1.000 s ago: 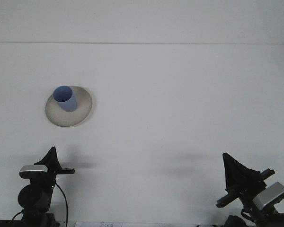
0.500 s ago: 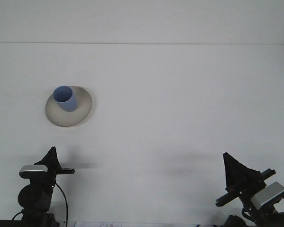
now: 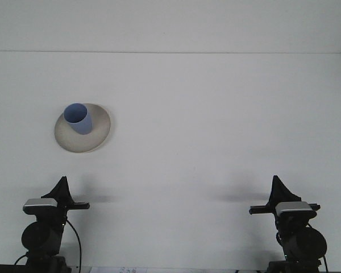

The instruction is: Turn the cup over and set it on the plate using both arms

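— Where do your pincers sit right now?

— Both are down at the near edge of the worktop (image 3: 204,142). My left pincer (image 3: 61,187) is low on the left, my right pincer (image 3: 278,187) low on the right, each showing only a dark pointed tip above its camera block. From this angle I cannot tell whether either one is spread or pressed together. Neither holds anything.

— And the cup?

— The blue cup (image 3: 79,118) stands on the pale plate (image 3: 99,132), mouth up and open toward me, leaning a little so its long axis tips up and to the left. It sits on the plate's left half, touching it.

— Which arm is closer?

— My left, clearly. The cup lies almost straight ahead of that pincer, farther out on the worktop. My right pincer is well apart from it, far across to the side. I judge the placing looks done already.

— What about the surroundings?

— A plain white worktop, bare but for the plate, running back to a faint seam where a white wall begins.
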